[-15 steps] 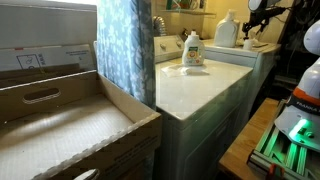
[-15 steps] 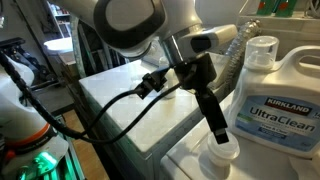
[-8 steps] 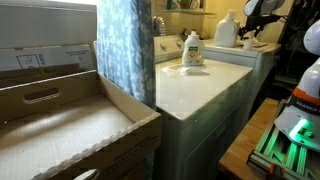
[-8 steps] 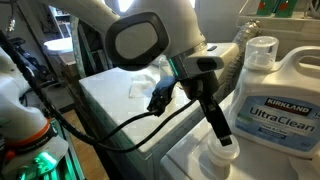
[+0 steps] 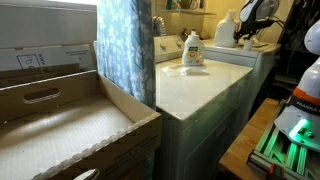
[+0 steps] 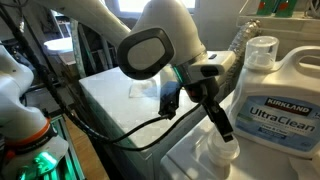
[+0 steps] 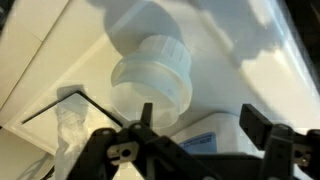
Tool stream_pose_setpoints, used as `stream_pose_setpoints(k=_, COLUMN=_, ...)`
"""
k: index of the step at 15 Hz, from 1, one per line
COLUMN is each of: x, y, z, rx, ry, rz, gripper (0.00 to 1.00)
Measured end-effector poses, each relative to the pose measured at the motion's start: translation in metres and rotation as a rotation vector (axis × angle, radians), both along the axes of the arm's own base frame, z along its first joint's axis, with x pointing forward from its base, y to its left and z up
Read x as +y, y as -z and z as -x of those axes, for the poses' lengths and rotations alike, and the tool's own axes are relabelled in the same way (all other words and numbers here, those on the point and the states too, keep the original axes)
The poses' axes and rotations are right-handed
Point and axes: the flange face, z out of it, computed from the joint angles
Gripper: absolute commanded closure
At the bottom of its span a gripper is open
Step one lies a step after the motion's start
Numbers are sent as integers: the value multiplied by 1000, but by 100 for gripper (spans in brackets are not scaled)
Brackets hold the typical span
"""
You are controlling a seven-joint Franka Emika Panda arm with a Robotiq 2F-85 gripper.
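In an exterior view the arm [image 5: 254, 14] bends down at the far right corner of the white machine tops, beside a white jug [image 5: 227, 30]; its tool end is too small there to read. A bottle [image 5: 193, 50] with an orange label stands near the far edge of the closer top [image 5: 200, 90]. A patterned curtain [image 5: 125, 50] hangs to the left of it, and an open box [image 5: 60, 120] fills the near left. In an exterior view from the opposite side, the gripper [image 6: 227, 134] points down at the near edge of the top, its tips just above a white cap [image 6: 218, 156] that stands upright on the surface. The cap is just beside the base of the jug, on the jug's left. Whether the tips touch the cap cannot be told. A cloth [image 6: 140, 88] lies on the farther top, well apart. In the wrist view the fingers [image 7: 145, 115] are spread wide with nothing between them. The cap shows round and translucent just beyond the left finger, and the jug's blue label lies between the two fingers.
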Motion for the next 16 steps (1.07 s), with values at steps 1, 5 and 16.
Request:
stream_pose_setpoints(k=1, x=1, y=3, z=-3, rx=5, ry=-2, rz=1, gripper=51)
stream_pose_setpoints(k=5, x=9, y=6, z=-13, rx=38, ry=-7, rz=29, gripper=81)
stream_pose_setpoints(k=16, x=76, y=-13, z=-56, rx=156, ry=-162, rz=103, gripper=97)
